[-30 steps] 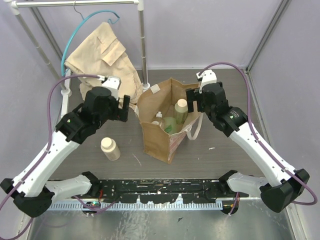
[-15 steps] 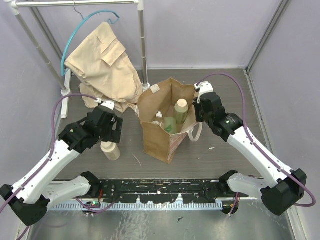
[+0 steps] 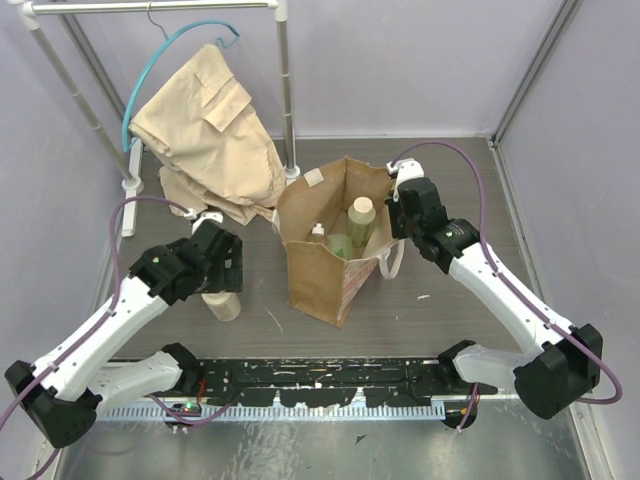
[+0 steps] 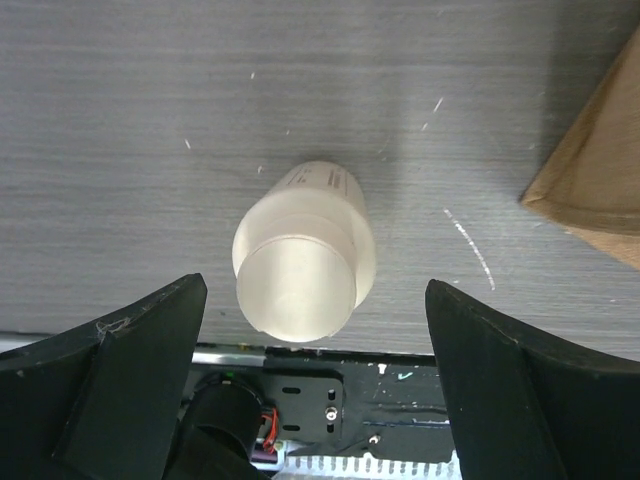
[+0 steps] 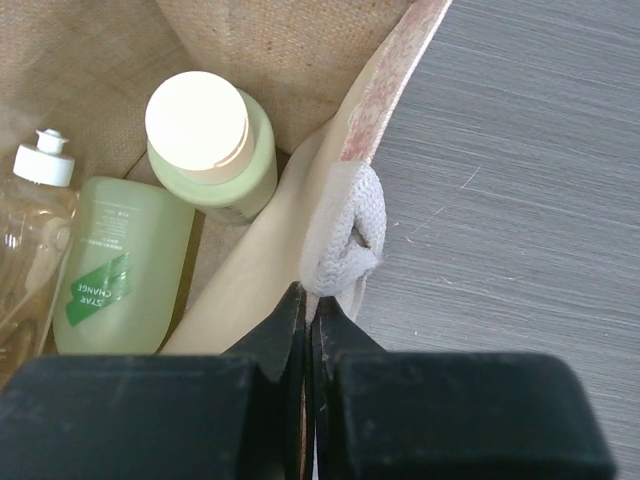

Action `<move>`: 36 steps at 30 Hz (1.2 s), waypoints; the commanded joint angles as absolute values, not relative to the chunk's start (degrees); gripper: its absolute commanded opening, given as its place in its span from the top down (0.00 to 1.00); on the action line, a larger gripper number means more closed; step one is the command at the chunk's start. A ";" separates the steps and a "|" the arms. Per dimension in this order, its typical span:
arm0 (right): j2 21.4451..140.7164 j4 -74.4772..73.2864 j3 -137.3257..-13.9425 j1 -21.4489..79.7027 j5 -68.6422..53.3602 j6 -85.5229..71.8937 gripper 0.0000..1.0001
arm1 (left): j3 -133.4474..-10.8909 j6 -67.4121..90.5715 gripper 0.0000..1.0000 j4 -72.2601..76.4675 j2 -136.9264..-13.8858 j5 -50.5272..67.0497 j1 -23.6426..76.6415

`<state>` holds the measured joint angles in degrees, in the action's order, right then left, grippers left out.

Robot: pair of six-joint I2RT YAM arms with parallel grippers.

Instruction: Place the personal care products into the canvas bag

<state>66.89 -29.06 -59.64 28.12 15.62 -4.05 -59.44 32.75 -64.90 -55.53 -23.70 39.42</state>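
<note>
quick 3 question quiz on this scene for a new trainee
1. True or false: the left gripper is open above the cream cylindrical bottle.
2. How many bottles are inside the tan rectangular canvas bag? A two, B three, C four.
3. Which gripper is shut on that bag's edge?
Key: 1 true; 2 B; 3 the right gripper.

Bright, even overhead light fills the top view, leaving only soft, faint shadows on the dark grey wood-grain tabletop (image 3: 450, 310). Left wrist view: the cream cylindrical plastic bottle (image 4: 305, 250) is fairly sharp, with a soft shadow to its upper right; the left claw (image 4: 315, 290) blurs in the lower corners. Right wrist view: the right claw (image 5: 310, 300) is a dark blur along the bottom edge; the tan-brown canvas bag (image 5: 300, 40) is dimmer inside.
</note>
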 commanded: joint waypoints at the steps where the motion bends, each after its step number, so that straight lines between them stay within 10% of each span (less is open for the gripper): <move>1: 67.65 -26.51 -60.74 27.00 14.20 -4.17 0.99 | -56.50 37.44 0.02 -65.31 -59.48 -24.74 39.48; 23: 66.10 -26.07 -59.59 25.55 10.51 -2.92 0.99 | -49.33 44.41 0.01 -58.71 -64.49 -21.90 39.39; 36: 66.22 -26.22 -59.33 25.57 10.11 -2.73 0.99 | -46.19 42.35 0.22 -53.16 -65.36 -18.57 36.37</move>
